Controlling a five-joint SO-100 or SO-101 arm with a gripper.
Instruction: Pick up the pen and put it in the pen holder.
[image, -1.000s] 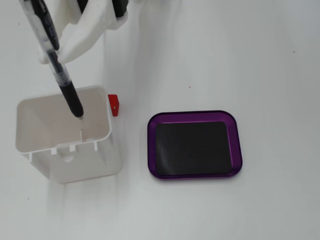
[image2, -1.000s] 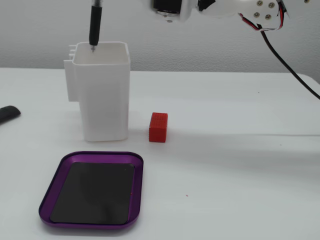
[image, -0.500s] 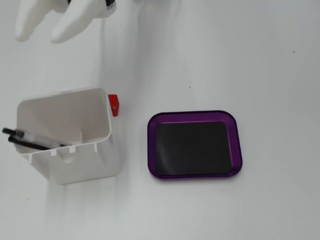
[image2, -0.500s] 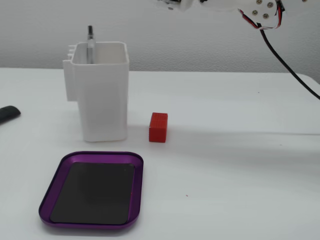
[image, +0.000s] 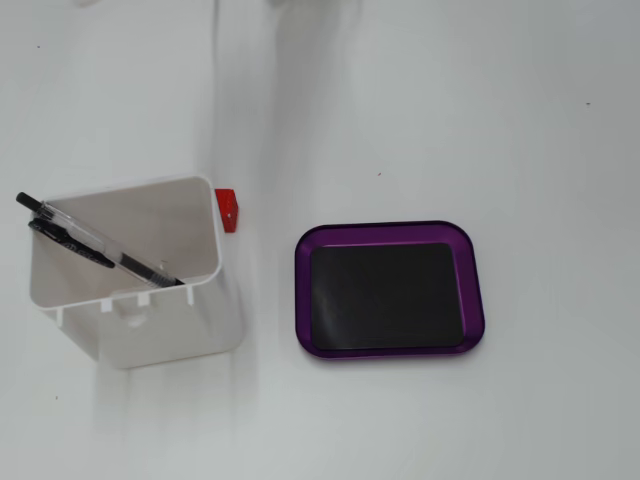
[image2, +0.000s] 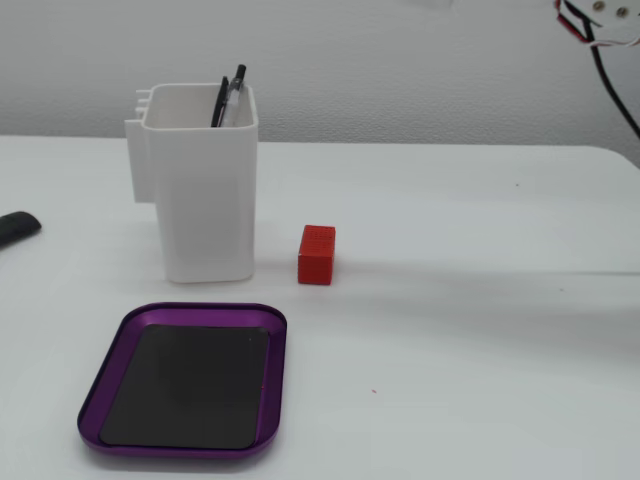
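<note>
A white box-shaped pen holder (image: 180, 330) stands on the white table; it also shows in a fixed view (image2: 205, 200). A pen with a clear barrel and black tip and clip (image: 95, 245) lies slanted inside it, its top end sticking over the rim. In a fixed view the pen's black top (image2: 228, 95) pokes out above the holder's rim. The gripper is not in either view; only some wires (image2: 600, 40) show at the top right corner.
A purple tray with a black inner mat (image: 390, 290) lies beside the holder, also in a fixed view (image2: 190, 385). A small red block (image: 229, 209) sits near the holder, also in a fixed view (image2: 316, 254). A dark object (image2: 18, 227) lies at the left edge.
</note>
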